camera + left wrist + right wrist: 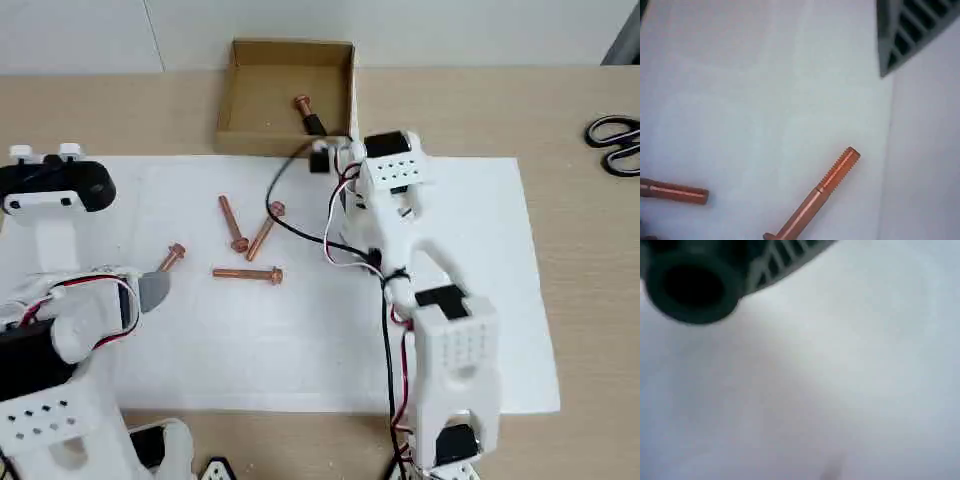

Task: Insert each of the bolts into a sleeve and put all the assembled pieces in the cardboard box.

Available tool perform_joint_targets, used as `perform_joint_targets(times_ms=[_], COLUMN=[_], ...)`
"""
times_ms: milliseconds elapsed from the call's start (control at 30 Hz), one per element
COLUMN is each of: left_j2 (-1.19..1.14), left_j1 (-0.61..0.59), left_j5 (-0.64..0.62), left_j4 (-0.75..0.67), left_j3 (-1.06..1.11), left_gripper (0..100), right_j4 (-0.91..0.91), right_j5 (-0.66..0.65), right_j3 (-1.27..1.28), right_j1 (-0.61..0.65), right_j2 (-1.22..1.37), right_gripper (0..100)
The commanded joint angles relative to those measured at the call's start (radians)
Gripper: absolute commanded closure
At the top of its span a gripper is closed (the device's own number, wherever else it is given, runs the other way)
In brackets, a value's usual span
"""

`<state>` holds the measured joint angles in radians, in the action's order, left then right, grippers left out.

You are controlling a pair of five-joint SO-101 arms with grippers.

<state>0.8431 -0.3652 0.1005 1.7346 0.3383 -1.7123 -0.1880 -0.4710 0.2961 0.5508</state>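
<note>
Jaws on left gripper (pixel 155 286): spread wide, low over one bolt (pixel 815 197) on white paper (pixel 480 300). Jaws on right gripper (pixel 330 155): pinching a black sleeve (pixel 690 287), over the white paper. Three more bolts (pixel 248 273) loose on the paper. One bolt-and-sleeve piece (pixel 308 115) inside the box.

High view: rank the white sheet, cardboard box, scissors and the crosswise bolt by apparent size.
1. white sheet
2. cardboard box
3. scissors and crosswise bolt: unsure, the bolt is longer but thinner, the scissors cut off by the edge.
</note>
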Motion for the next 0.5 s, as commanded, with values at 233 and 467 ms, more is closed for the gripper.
perform_joint_targets(times_ms=[233, 467], left_j2=[-0.445, -0.806], left_j1=[0.012, 0.054], left_j5=[-0.012, 0.215], left_j4=[-0.005, -0.110], left_j3=[-0.248, -0.315], left_gripper=[70, 71], right_j4=[-0.021, -0.021], right_j5=[-0.002, 0.000], right_j3=[-0.005, 0.035], right_j1=[0.001, 0.002], right_j2=[-0.328, -0.335], right_gripper=[99.5, 99.5])
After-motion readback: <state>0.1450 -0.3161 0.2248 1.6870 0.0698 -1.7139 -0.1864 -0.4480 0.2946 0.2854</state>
